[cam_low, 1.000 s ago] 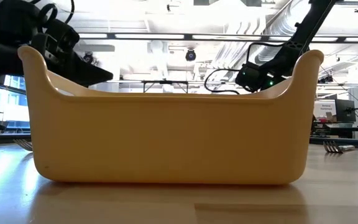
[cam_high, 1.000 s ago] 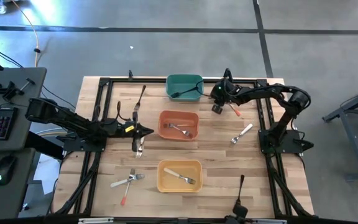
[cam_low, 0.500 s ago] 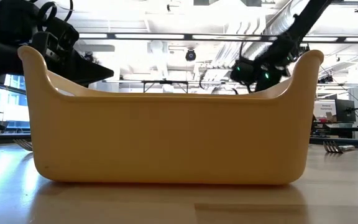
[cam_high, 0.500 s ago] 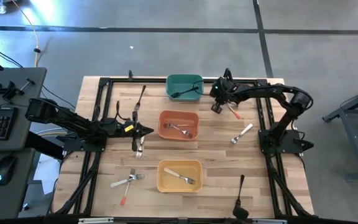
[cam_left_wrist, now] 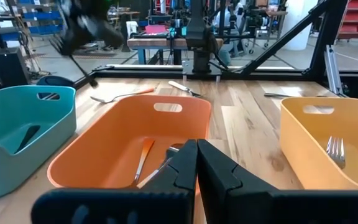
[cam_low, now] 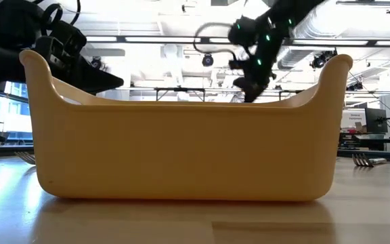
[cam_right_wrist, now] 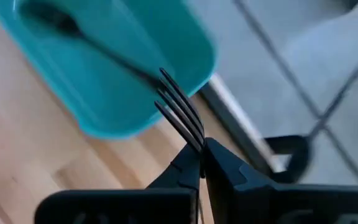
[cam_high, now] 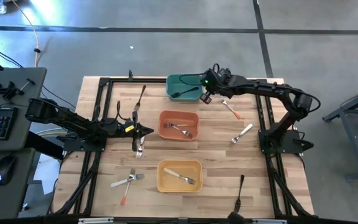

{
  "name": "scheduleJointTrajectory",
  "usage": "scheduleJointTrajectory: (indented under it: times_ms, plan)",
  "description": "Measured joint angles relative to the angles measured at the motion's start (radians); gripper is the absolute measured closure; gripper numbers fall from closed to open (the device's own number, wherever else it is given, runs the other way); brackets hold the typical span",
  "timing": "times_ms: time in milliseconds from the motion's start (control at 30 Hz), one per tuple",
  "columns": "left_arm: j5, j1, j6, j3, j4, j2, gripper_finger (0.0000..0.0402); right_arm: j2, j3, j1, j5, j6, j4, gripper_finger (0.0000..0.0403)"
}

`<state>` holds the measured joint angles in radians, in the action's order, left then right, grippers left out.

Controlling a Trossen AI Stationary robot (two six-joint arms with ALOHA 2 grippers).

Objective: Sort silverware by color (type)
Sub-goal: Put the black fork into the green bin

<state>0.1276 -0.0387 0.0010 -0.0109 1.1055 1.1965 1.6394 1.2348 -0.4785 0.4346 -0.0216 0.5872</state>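
My right gripper [cam_high: 205,94] [cam_right_wrist: 202,144] hangs by the right end of the green bin [cam_high: 184,86], shut on an all-dark fork [cam_right_wrist: 180,112]. A dark utensil [cam_high: 184,93] lies in that bin. The orange bin [cam_high: 179,124] holds forks, and the yellow bin [cam_high: 179,175] holds a white-handled fork [cam_high: 180,177]. My left gripper [cam_high: 149,130] [cam_left_wrist: 196,155] waits shut, left of the orange bin, above a fork [cam_high: 138,147] lying flat on the table. My right gripper pinches the dark fork just behind its tines [cam_right_wrist: 195,140], between the two fingers. The tines stick out past the fingertips. The fork is lifted clear of the table, and in the left wrist view its handle [cam_left_wrist: 82,70] slants down below the gripper.
Loose silverware lies flat on the table: a dark fork [cam_high: 140,98] far left, a white-handled and an orange-handled piece [cam_high: 127,182] near left, an orange-handled fork [cam_high: 230,109], a white-handled fork [cam_high: 242,134] and a dark utensil [cam_high: 240,186] on the right.
My right gripper has risen and moved toward the table's left and far edge, from beside the orange-handled fork to the green bin's right end, carrying the dark fork. The orange-handled fork has stayed where it was.
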Motion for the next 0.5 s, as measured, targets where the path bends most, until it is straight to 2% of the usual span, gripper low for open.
scheduleJointTrajectory:
  times_ms: [100, 267, 500]
  plan:
    - [0.002, 0.0, 0.0, 0.0, -0.001, 0.0, 0.0399, 0.0, 0.09, 0.046, 0.054, 0.018, 0.046, 0.0403]
    - [0.013, 0.0, 0.0, 0.0, -0.002, 0.0, 0.0399, 0.003, 0.205, 0.102, 0.056, 0.011, 0.012, 0.0403]
    - [0.013, -0.001, 0.001, 0.0, -0.003, 0.0, 0.0399, 0.112, 0.279, 0.063, -0.012, -0.012, -0.052, 0.0403]
